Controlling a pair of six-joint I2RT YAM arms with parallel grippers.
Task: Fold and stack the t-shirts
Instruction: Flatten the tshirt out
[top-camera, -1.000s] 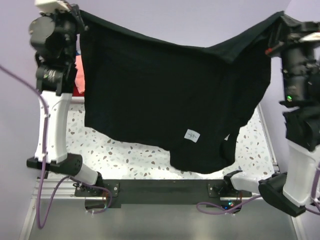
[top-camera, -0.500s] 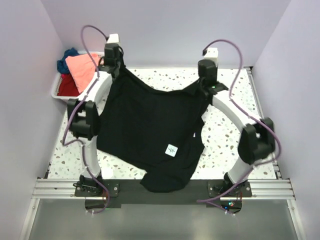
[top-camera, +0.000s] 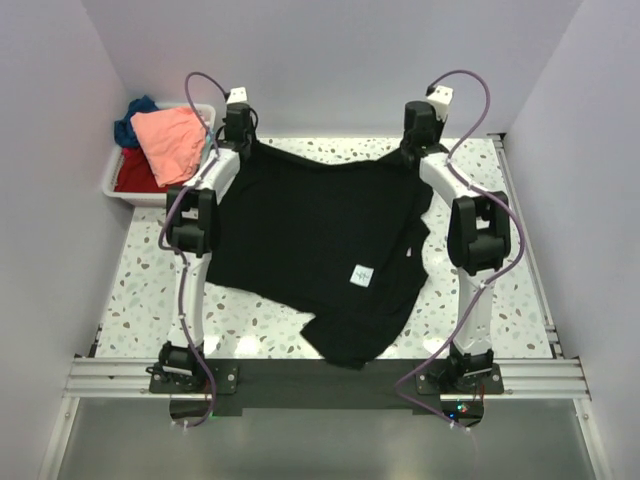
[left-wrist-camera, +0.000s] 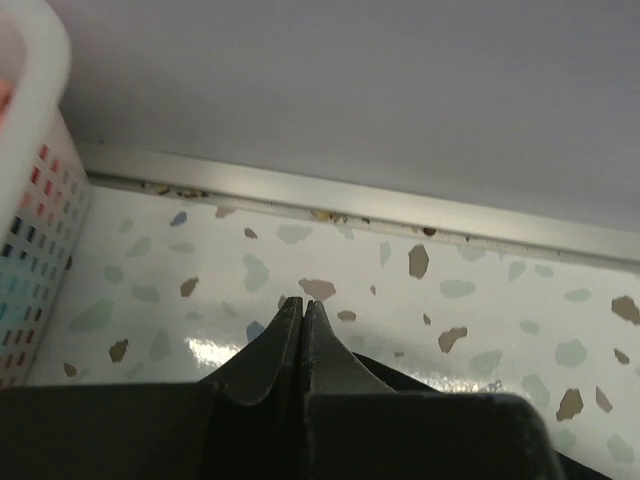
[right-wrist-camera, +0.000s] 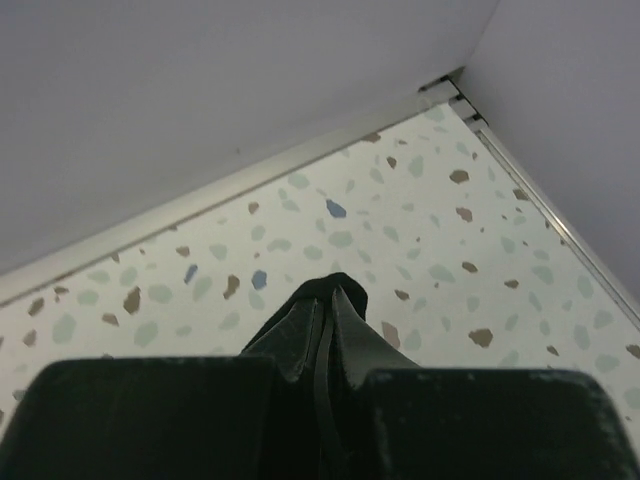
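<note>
While the black t-shirt (top-camera: 310, 240) lies spread unfolded on the table (top-camera: 520, 250), its far corners pinched in the closed left gripper (left-wrist-camera: 302, 318) and right gripper (right-wrist-camera: 328, 300), nothing is folded or stacked. The salmon-pink t-shirt (top-camera: 170, 140), red t-shirt (top-camera: 133, 173) and dark blue t-shirt (top-camera: 133, 115) wait in the bin (top-camera: 112, 186).

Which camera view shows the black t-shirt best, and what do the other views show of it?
The top external view: the whole black t-shirt lies spread there, with its white patch visible. The wrist views show only a small dark fold pinched in the left pincer and in the right pincer.
</note>
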